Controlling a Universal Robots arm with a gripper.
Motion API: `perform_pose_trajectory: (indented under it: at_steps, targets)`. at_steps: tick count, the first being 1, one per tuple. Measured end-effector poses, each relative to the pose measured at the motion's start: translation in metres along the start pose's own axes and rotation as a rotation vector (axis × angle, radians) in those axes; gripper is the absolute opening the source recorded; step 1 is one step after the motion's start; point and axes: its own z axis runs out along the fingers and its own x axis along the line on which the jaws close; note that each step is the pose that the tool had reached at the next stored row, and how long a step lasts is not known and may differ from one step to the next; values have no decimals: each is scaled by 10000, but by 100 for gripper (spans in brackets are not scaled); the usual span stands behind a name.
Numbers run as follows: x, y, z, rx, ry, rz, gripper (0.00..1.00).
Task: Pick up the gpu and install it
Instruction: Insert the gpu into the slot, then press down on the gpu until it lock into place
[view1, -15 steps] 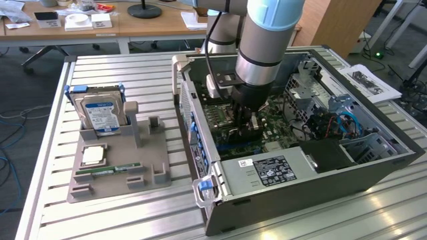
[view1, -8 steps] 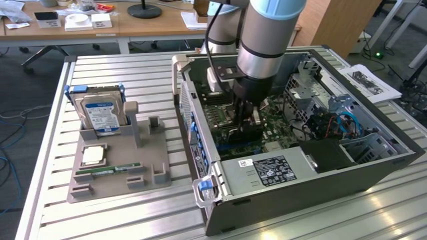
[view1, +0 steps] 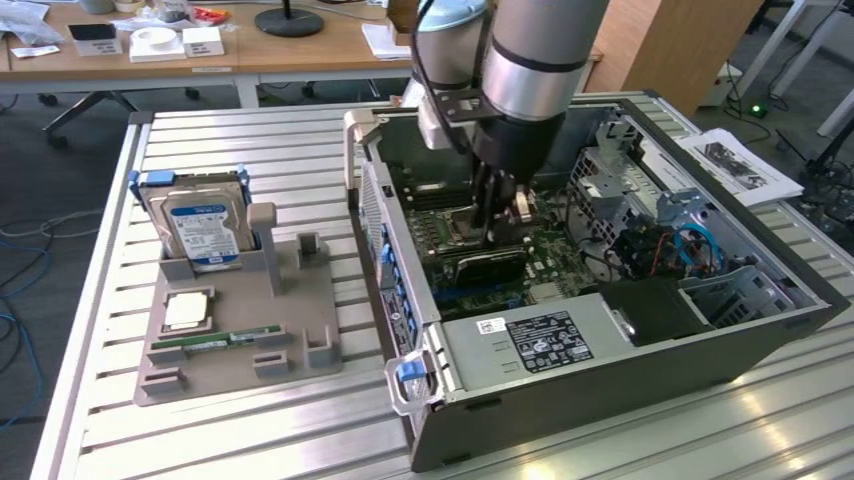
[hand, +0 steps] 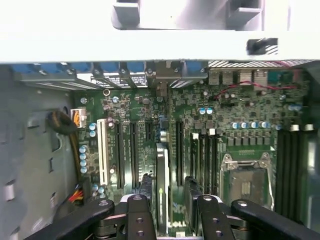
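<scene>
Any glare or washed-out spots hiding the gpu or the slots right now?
Wrist view: the case edge is blown out white, but the motherboard is evenly lit and the gpu reads clearly between the gripper fingers. Exterior view: glare streaks on the table; inside the case is dim, and the arm shadows the gpu.

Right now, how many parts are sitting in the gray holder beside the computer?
3: the hard drive standing at the far end, the processor flat mid-holder, the memory stick just nearer. Others may be hidden.

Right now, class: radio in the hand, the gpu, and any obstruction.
Hand inside the computer case, part open over the gpu. Card edge-on over the motherboard slots. No obstruction seen.
</scene>
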Motion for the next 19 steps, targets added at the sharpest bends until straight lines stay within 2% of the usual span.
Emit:
perform_pose_trajectory:
  at_steps: [9,13,15,19]
  targets:
    - [-18,-9,-405,0,6,0,40]
    - [-24,-12,-547,1,11,-1,40]
    - [-26,-13,-579,2,15,0,40]
    - [-26,-13,-580,2,14,0,40]
